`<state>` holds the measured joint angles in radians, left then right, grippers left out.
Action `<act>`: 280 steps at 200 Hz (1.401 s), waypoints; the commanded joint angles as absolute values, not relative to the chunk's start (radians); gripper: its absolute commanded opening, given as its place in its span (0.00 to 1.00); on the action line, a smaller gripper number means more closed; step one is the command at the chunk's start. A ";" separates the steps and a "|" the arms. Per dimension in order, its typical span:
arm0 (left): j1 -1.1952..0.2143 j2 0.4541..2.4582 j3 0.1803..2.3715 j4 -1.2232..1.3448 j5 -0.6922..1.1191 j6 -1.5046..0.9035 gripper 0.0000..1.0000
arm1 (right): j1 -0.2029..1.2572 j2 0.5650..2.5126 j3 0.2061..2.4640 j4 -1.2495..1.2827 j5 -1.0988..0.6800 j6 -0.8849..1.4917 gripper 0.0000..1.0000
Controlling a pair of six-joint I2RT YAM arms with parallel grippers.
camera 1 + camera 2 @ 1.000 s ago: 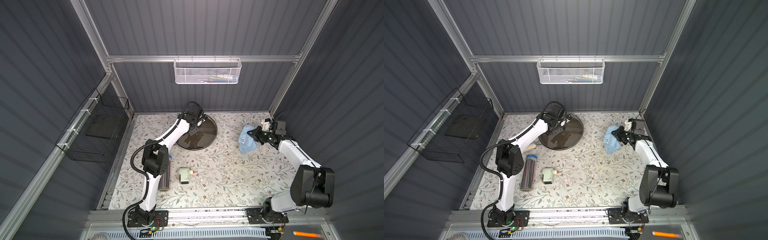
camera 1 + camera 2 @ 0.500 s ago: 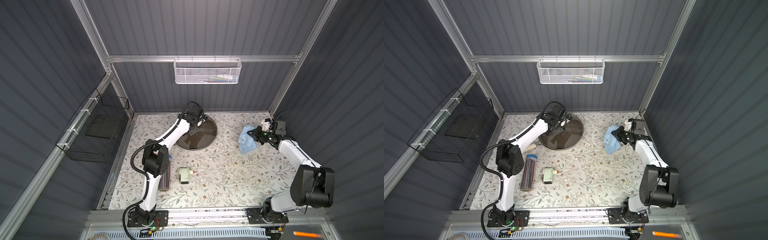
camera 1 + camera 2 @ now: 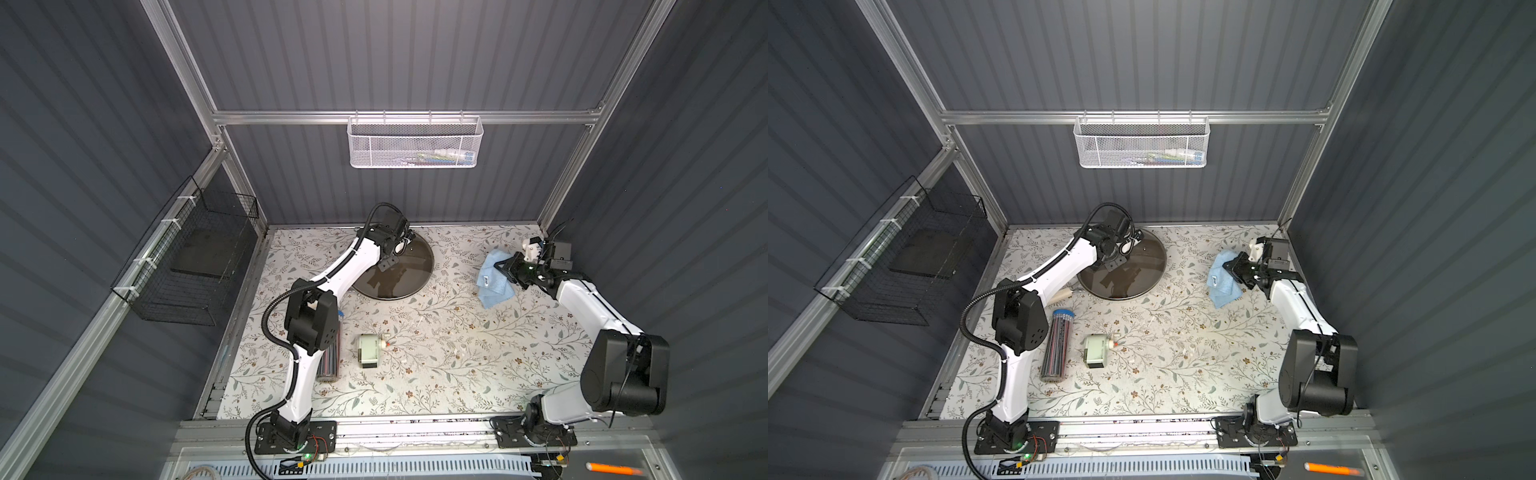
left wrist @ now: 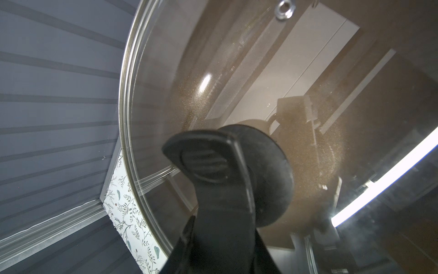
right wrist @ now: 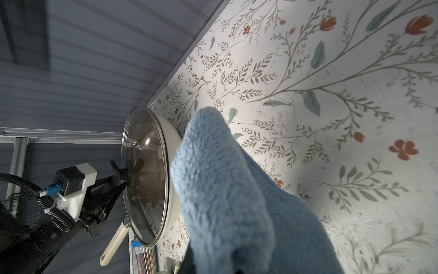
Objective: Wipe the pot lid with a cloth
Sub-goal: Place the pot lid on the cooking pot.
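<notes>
The pot lid (image 3: 409, 276) sat at about 11 o'clock on the counter (image 3: 436, 353), close to the back wall. It was over a pan (image 5: 175, 213) whose pale handle (image 3: 1064, 296) stuck out toward 8 o'clock. The lid looked level in both top views, but whether its rim rested on the pan could not be told. The left fingers (image 5: 107, 189) were closed narrowly on the lid's black handle (image 4: 213, 163) at the centre of the glass.

At about 2 o'clock, well apart from the lid, the right fingers (image 3: 510, 269) were pinched tight on the light-blue cloth (image 3: 492, 286). It hung from them in folds with its white label (image 3: 1213, 281) facing up. Whether its lower corner touched the counter could not be told. In the right wrist view the cloth covered those fingers entirely.

Around 8 o'clock, nearer the front, a clear tube (image 3: 1057, 345) with a blue cap lay flat. A small pale box (image 3: 1096, 352) lay just beside it, toward the middle.
</notes>
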<state>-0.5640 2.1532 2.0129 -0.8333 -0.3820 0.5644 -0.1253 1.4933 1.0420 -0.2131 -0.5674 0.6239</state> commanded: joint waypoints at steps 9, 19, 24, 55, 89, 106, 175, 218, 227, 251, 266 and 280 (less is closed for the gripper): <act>-0.575 2.142 2.029 -0.851 -0.430 0.554 0.00 | -0.120 1.490 1.063 -0.225 -0.554 0.609 0.00; -0.575 2.142 2.031 -0.857 -0.440 0.556 0.00 | -0.120 1.488 1.062 -0.225 -0.554 0.609 0.00; -0.575 2.141 2.032 -0.859 -0.445 0.557 0.00 | -0.120 1.489 1.062 -0.225 -0.554 0.609 0.00; -0.575 2.128 2.022 -0.856 -0.436 0.552 0.00 | -0.121 1.491 1.062 -0.224 -0.554 0.609 0.00; -0.575 2.135 2.017 -0.862 -0.389 0.533 0.00 | -0.121 1.492 1.062 -0.224 -0.552 0.608 0.00; -0.575 2.137 2.019 -0.867 -0.358 0.522 0.00 | -0.121 1.493 1.061 -0.226 -0.552 0.607 0.00; -0.575 2.148 2.017 -0.894 -0.320 0.511 0.01 | -0.121 1.492 1.061 -0.227 -0.552 0.606 0.00; -0.575 2.139 2.019 -0.885 -0.347 0.511 0.26 | -0.120 1.491 1.064 -0.230 -0.552 0.604 0.00; -0.575 2.137 2.019 -0.883 -0.354 0.511 0.30 | -0.121 1.493 1.064 -0.230 -0.554 0.607 0.00; -0.574 2.125 2.019 -0.877 -0.366 0.511 0.38 | -0.120 1.493 1.066 -0.226 -0.555 0.608 0.00; -0.575 2.116 2.016 -0.870 -0.368 0.509 0.46 | -0.121 1.494 1.066 -0.225 -0.558 0.607 0.00; -0.574 2.108 2.014 -0.864 -0.369 0.508 0.50 | -0.119 1.493 1.066 -0.223 -0.558 0.609 0.00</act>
<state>-0.5690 2.1502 2.0129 -0.8448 -0.3733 0.5259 -0.1253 1.4933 1.0420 -0.2153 -0.5556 0.6209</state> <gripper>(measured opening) 0.469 0.065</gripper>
